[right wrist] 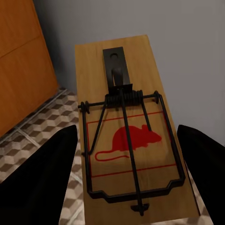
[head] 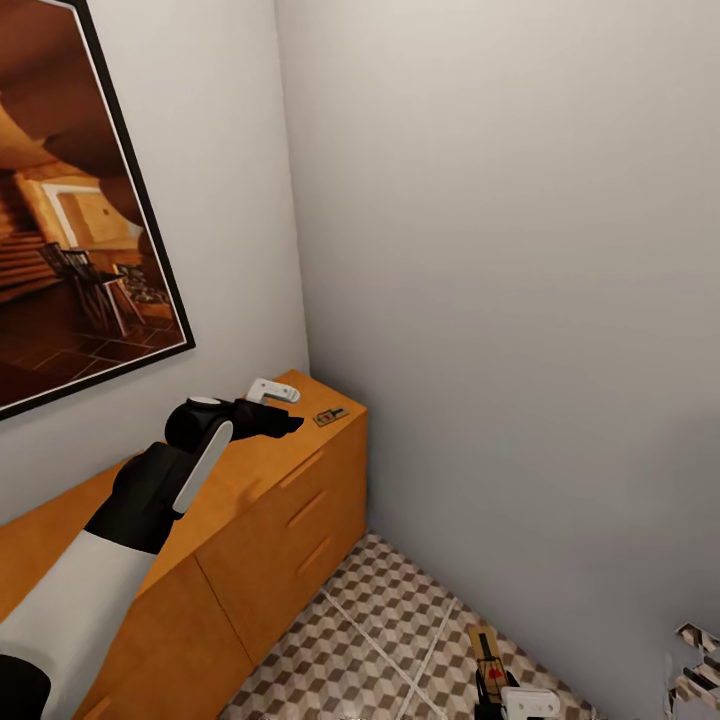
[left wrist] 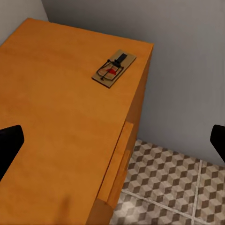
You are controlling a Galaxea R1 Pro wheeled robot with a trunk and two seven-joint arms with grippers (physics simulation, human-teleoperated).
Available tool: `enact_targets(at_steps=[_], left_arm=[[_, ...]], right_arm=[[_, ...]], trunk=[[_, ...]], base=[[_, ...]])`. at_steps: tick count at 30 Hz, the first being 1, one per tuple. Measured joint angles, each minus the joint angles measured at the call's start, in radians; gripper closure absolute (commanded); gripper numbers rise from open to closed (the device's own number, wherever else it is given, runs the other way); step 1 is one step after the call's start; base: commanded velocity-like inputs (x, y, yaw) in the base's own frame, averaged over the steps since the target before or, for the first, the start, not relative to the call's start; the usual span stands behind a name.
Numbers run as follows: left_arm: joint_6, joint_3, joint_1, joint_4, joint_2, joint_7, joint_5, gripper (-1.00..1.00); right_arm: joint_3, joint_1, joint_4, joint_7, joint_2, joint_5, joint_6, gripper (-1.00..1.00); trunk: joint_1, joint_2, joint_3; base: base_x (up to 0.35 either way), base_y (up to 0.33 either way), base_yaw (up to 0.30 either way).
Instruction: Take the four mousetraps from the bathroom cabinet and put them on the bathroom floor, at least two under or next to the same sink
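Left arm stretched forward over the cabinet top, forearm angled up toward the far end; left gripper hovers above the top, fingers spread wide, nothing between them. In the left wrist view only the two dark fingertips poke in at the frame edges, well apart.

One mousetrap lies flat on the cabinet top near its far front corner, close to the end by the grey wall. It's ahead of the left gripper, not touching, clearly apart from the fingers.

Right gripper sits low at the bottom edge of the head view, mostly cut off, over the bathroom floor. A second mousetrap sits between its dark fingers, board running lengthwise along the gripper, red mouse print and wire bar facing the camera. Fingers flank both long edges; can't tell if they're actually clamped on the board or just alongside.

Cabinet drawer handles visible on the front. Framed picture on the wall above the cabinet, cut off at left.
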Motion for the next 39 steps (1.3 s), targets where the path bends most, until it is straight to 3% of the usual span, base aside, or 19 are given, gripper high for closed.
enact_targets(at_steps=[14, 18, 22, 27, 39], left_arm=[[-0.001, 0.000, 0.000, 0.007, 0.000, 0.000, 0.000, -1.00], [-0.001, 0.000, 0.000, 0.006, 0.000, 0.000, 0.000, -1.00], [0.000, 0.000, 0.000, 0.003, 0.000, 0.000, 0.000, -1.00], [-0.001, -0.001, 0.000, 0.000, 0.000, 0.000, 0.000, -1.00], [-0.001, -0.032, 0.000, 0.005, 0.000, 0.000, 0.000, -1.00]], right_arm=[[0.000, 0.000, 0.000, 0.000, 0.002, 0.000, 0.001, 1.00], [0.000, 0.001, 0.002, 0.001, 0.001, 0.000, 0.047, 1.00], [0.000, 0.059, 0.003, 0.011, 0.003, 0.000, 0.130, 1.00], [0.000, 0.122, 0.003, 0.022, 0.004, 0.000, 0.150, 1.00], [0.001, 0.146, 0.003, 0.035, 0.025, 0.000, 0.157, 1.00]], trunk=[[0.000, 0.000, -0.005], [0.000, 0.000, -0.005], [0.000, 0.000, -0.005], [0.000, 0.000, -0.005], [0.000, 0.000, -0.005]], base=[[0.120, 0.000, 0.000], [0.252, 0.000, 0.000], [0.195, 0.000, 0.000], [0.054, 0.000, 0.000], [0.003, 0.000, 0.000]])
